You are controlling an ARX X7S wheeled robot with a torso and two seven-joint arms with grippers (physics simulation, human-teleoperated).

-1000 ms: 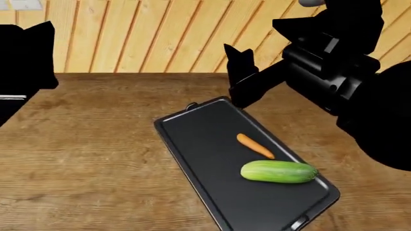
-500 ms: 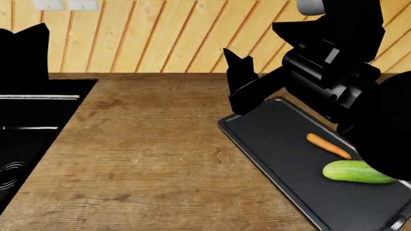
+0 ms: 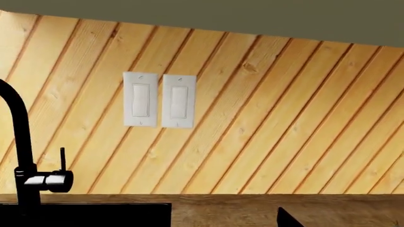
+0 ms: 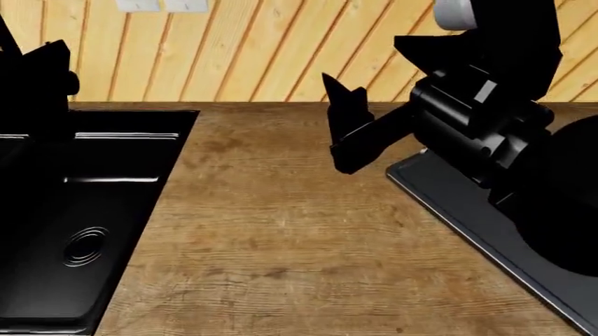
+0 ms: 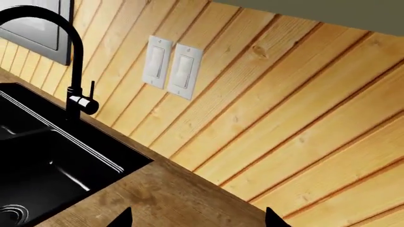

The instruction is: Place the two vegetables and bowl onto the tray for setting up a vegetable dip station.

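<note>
Tray [image 4: 467,203] mostly hidden behind right arm, vegetables unseen; right end effector [image 4: 344,129] spread wide, left's state unclear.

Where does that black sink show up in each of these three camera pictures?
Head view: the black sink fills the lower left, its drain showing.
Left wrist view: only a dark strip of the sink along the bottom edge, below the black faucet.
Right wrist view: the sink fills the lower left, in front of the faucet.
Shared landmark: the pair of white wall switches, also just visible at the head view's top edge.
</note>
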